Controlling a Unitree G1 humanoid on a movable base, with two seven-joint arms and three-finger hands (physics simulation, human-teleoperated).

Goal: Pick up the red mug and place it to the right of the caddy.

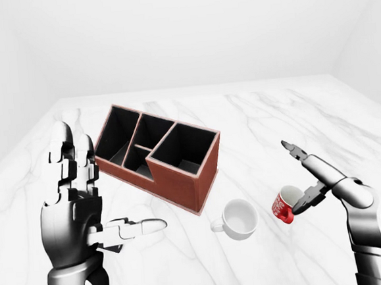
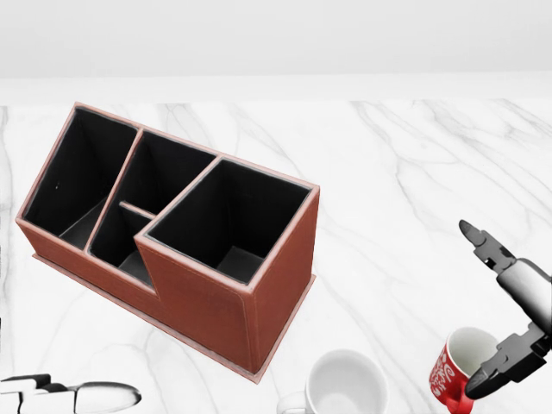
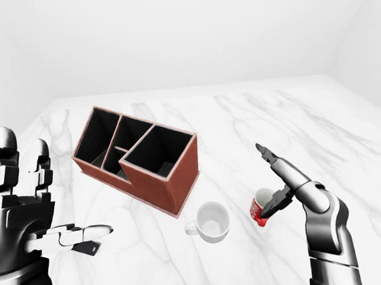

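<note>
The red mug point(image 1: 283, 205) with white lettering stands upright on the marble table, to the right of a white mug point(image 1: 239, 218). The brown caddy point(image 1: 180, 177), with several black compartments, sits at an angle up and left of both mugs. My right hand point(image 1: 290, 178) is open at the red mug: its lower finger point(image 2: 500, 369) lies against the right side of the rim, and its upper finger point(image 2: 488, 247) points up and away. My left hand point(image 1: 111, 188) is open at the lower left, fingers upright and thumb point(image 2: 102, 397) pointing right, far from the mug.
The white marble table point(image 1: 255, 121) stretches up to a pale wall. Its bare top spreads to the right of the caddy, above the red mug. The white mug's handle points left.
</note>
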